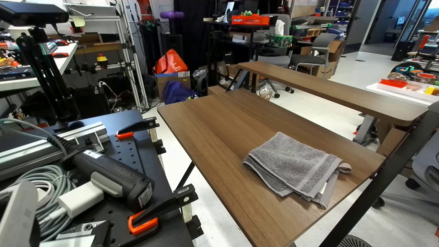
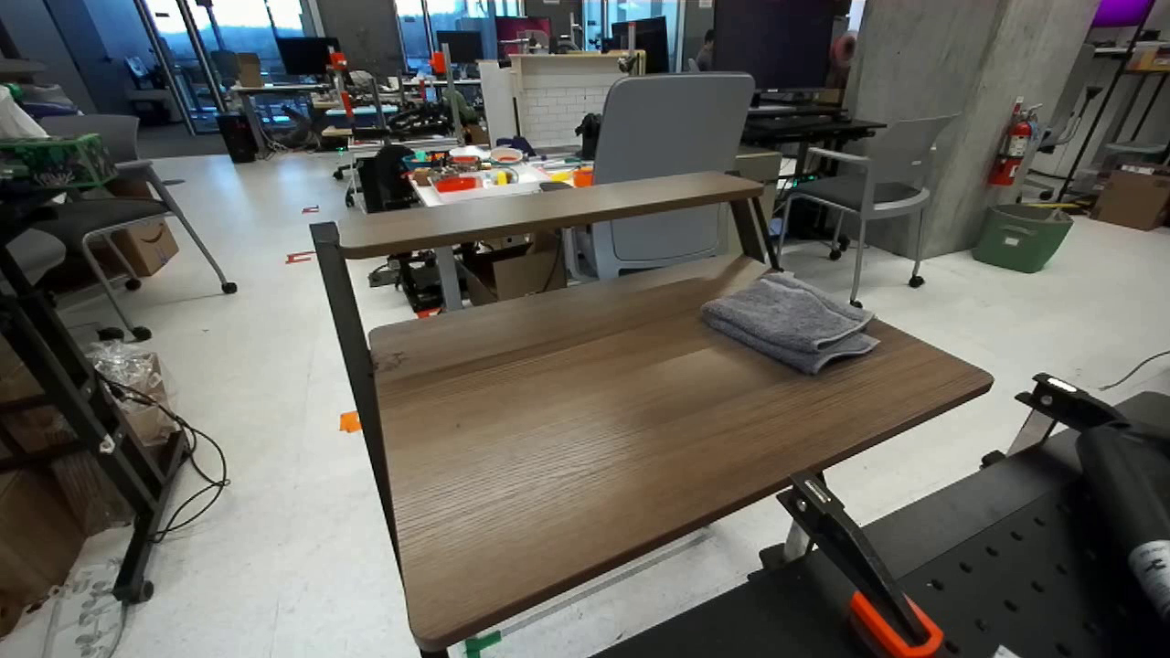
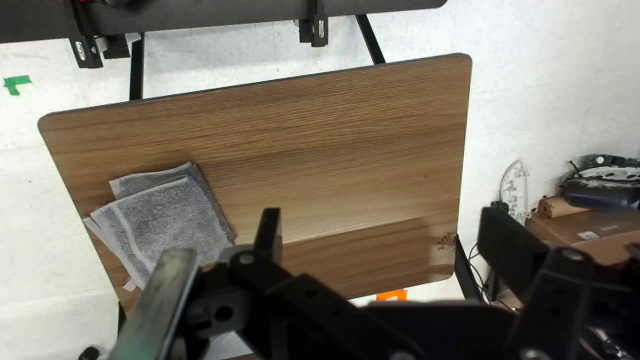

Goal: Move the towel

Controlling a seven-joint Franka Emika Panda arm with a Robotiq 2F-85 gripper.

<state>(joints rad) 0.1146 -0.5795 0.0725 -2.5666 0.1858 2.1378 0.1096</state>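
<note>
Gripper (image 3: 381, 225) reaches in from the bottom of the wrist view, above the wooden table (image 3: 340, 150), its two black fingers (image 3: 270, 230) spread wide apart with bare wood showing in the gap. The grey towel (image 3: 165, 215) lies folded on the table to the left of both fingers in that view, clear of their tips; blurred parts of the gripper cover some of its lower right side. Its layers sit slightly out of line, a pale band crosses the top one, and a corner comes to the table edge on the side away from the gripper. In both exterior views the towel lies near one short end of the table. Ahead of the fingertips, past the long edge at the top of the wrist view, runs a black bench (image 3: 210, 17) with two clamps (image 3: 320, 25) on its rim. Below the gap, on the floor (image 3: 525, 100) just past the opposite edge, is an orange mark (image 3: 391, 295). Right of the fingers, beyond the table, sits a cardboard box (image 3: 560, 227).
</note>
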